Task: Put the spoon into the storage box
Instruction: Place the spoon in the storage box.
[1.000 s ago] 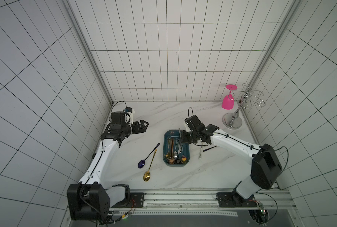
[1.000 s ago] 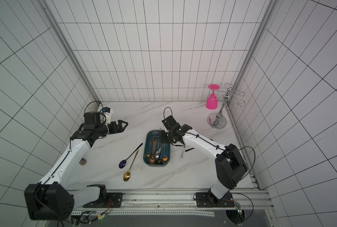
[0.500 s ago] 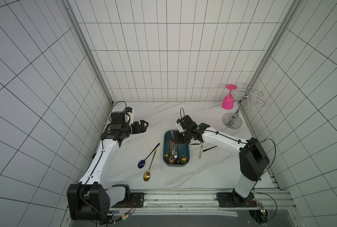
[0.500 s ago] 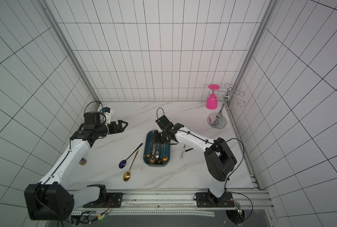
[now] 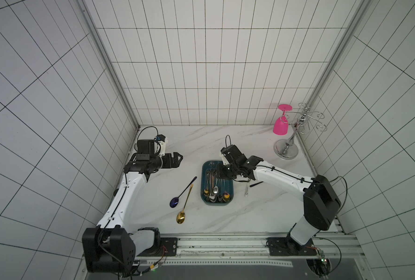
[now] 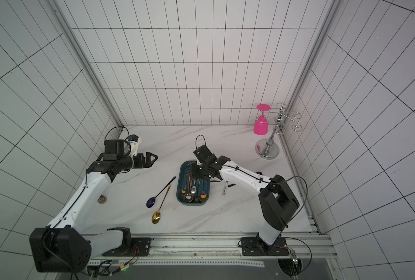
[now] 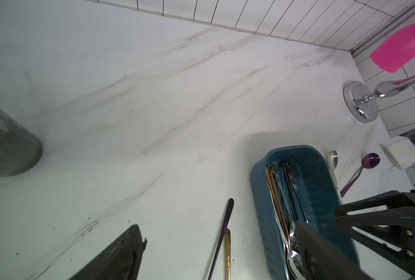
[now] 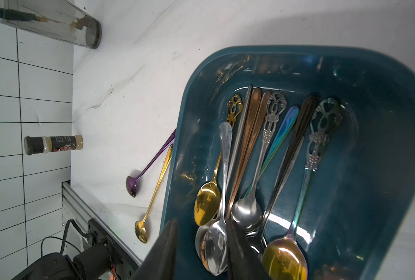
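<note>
The storage box (image 5: 204, 169), a teal tub, sits mid-table in both top views (image 6: 181, 174) with several spoons in it. My right gripper (image 5: 219, 171) hangs over its far end. In the right wrist view the gripper (image 8: 201, 225) stands open, and a plain silver spoon (image 8: 225, 157) lies loose on the other spoons inside the storage box (image 8: 383, 126) below its fingers. On the table left of the box lie a purple spoon (image 5: 182, 192) and a gold spoon (image 5: 185, 206). My left gripper (image 5: 179, 158) is open and empty, raised at the far left (image 7: 218, 226).
A silver spoon (image 7: 333, 160) and another purple spoon (image 7: 370, 160) lie right of the box. A chrome rack (image 5: 286, 151) with a pink glass (image 5: 281, 124) stands at the back right. A grey cup (image 8: 51, 21) and a spice jar (image 8: 53, 144) stand by the left wall.
My right gripper has moved left, from the box's right edge to over its far end, and its jaws have parted. The left arm has dipped slightly.
</note>
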You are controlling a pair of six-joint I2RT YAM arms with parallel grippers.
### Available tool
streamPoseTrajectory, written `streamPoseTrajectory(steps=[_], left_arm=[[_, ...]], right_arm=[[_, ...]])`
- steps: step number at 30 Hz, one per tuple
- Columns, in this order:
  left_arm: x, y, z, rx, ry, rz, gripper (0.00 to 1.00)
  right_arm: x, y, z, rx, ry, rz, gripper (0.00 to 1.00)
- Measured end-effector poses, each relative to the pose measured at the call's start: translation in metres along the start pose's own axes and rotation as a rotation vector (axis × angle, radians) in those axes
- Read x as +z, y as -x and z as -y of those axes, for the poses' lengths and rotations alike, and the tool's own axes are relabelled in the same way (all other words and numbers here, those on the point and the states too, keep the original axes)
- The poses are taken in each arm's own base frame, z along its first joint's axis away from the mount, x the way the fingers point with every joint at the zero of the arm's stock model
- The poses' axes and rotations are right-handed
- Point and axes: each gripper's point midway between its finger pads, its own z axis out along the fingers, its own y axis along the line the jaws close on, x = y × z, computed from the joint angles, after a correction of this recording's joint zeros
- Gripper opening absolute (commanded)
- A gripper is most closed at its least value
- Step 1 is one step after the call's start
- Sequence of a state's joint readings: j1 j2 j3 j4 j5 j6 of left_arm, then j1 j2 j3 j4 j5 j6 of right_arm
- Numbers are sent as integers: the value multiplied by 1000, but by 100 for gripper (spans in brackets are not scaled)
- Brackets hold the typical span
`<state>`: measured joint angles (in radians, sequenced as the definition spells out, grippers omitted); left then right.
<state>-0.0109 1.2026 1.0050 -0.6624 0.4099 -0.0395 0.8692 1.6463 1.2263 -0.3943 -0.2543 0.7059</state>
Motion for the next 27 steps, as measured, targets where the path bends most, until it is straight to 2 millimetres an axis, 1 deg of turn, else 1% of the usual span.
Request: streamPoseTrajectory(steps=[2, 5, 9, 11, 15, 17, 19, 22, 23, 27], left_arm=[[2, -12, 5, 62, 7, -49, 97], [5, -33, 16, 183, 10, -130, 97], [5, -62, 24, 323, 19, -220, 95], [4, -78, 22, 376, 30, -269, 94], [4, -100, 15, 438, 55, -344, 93], [5, -111, 11, 465, 69, -379, 92], [7, -121, 10, 498, 72, -406, 93], [11, -140, 8, 543, 86, -456, 92], [12, -146, 6, 554, 92, -472, 92], [18, -160, 2, 576, 108, -502, 90]], right_arm=[[-11, 4, 2, -8, -2, 34, 56], [-32, 11, 8, -27, -14, 95, 58], [-60, 21, 16, -59, -41, 177, 64], [-74, 26, 23, -71, -56, 219, 70], [-101, 29, 39, -92, -101, 292, 79], [-117, 30, 48, -103, -127, 332, 87], [-134, 30, 54, -118, -146, 379, 93], [-158, 29, 63, -141, -170, 446, 97], [-166, 28, 66, -147, -179, 466, 97], [-188, 31, 77, -153, -222, 527, 99]])
